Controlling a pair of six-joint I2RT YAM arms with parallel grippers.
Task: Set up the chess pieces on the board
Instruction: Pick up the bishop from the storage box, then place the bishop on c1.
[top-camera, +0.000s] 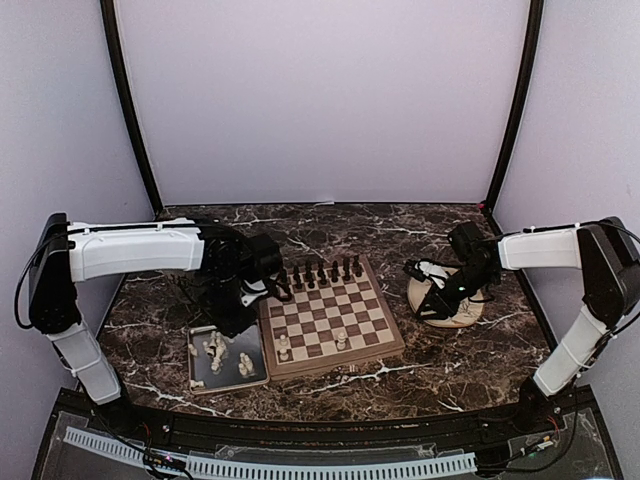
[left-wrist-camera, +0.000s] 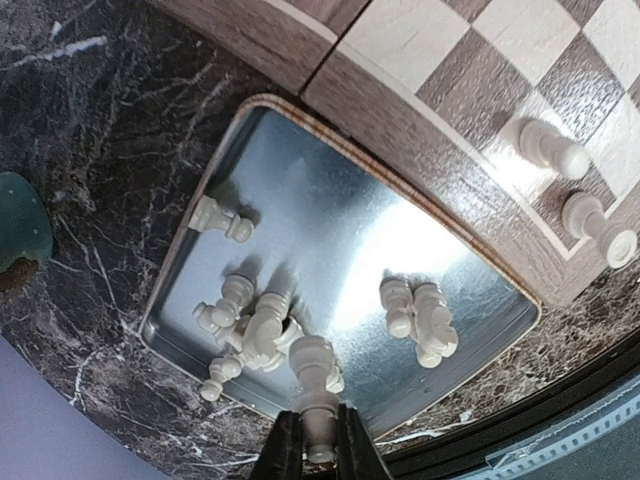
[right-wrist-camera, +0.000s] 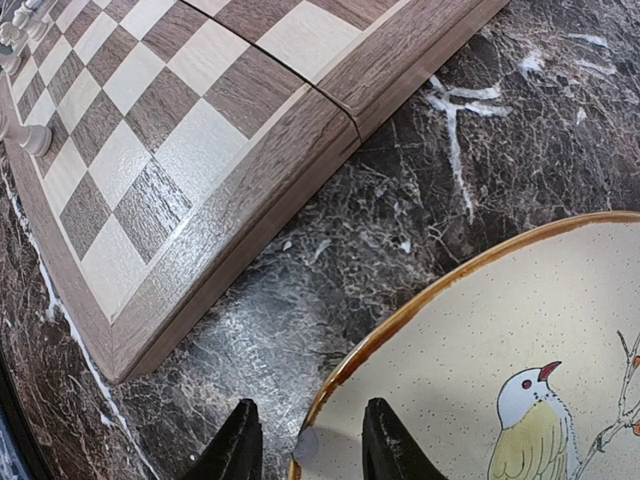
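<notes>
On the marble table, the left gripper pinches one white piece above the tray beside the board, where a thin grip may let it slip; the right gripper hangs half-open, empty.

It looked like a robotics lab booth, not a home: plain pale panels and black poles boxed in a dark marble-patterned table, with the left arm and the right arm bolted at its near edge among loose cables.
</notes>
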